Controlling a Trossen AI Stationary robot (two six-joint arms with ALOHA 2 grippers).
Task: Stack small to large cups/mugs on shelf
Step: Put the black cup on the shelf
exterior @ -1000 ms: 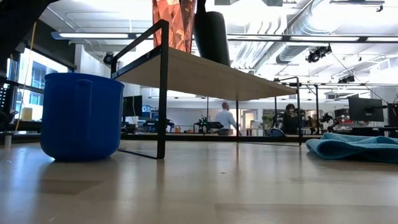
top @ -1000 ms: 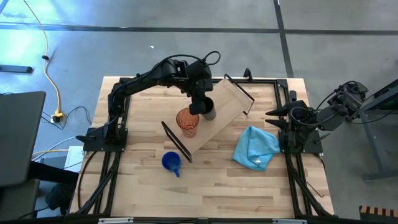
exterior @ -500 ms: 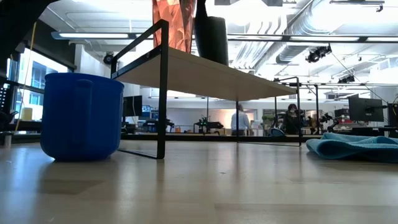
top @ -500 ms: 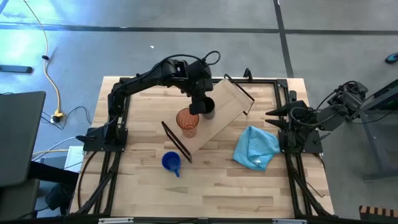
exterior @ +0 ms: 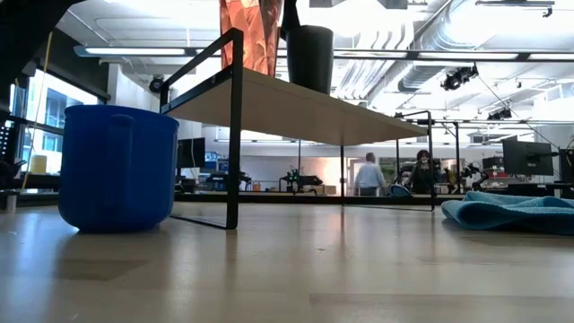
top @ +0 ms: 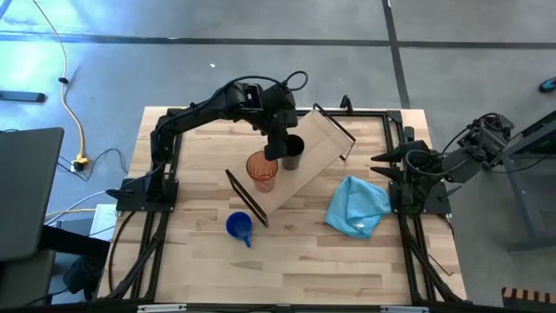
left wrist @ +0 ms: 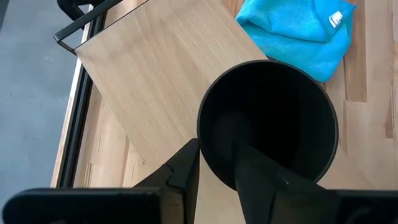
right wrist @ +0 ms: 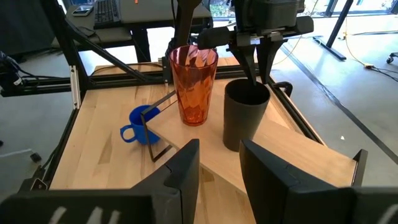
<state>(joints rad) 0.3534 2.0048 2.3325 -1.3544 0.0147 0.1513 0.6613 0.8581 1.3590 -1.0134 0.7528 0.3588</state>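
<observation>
Left gripper (left wrist: 214,165) straddles black cup (top: 292,150) rim, fingers loosened, cup upright on shelf (top: 323,139) beside orange tumbler (top: 261,170); blue mug (top: 239,227) on table (top: 295,261); right gripper (right wrist: 217,163) parked, spread

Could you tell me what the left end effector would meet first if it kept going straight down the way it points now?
The black cup: the left end effector straddles its rim, one finger inside, so probably its inner bottom.

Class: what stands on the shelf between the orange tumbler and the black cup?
Nothing: the right wrist view shows only bare shelf between the orange tumbler and the black cup.
</observation>
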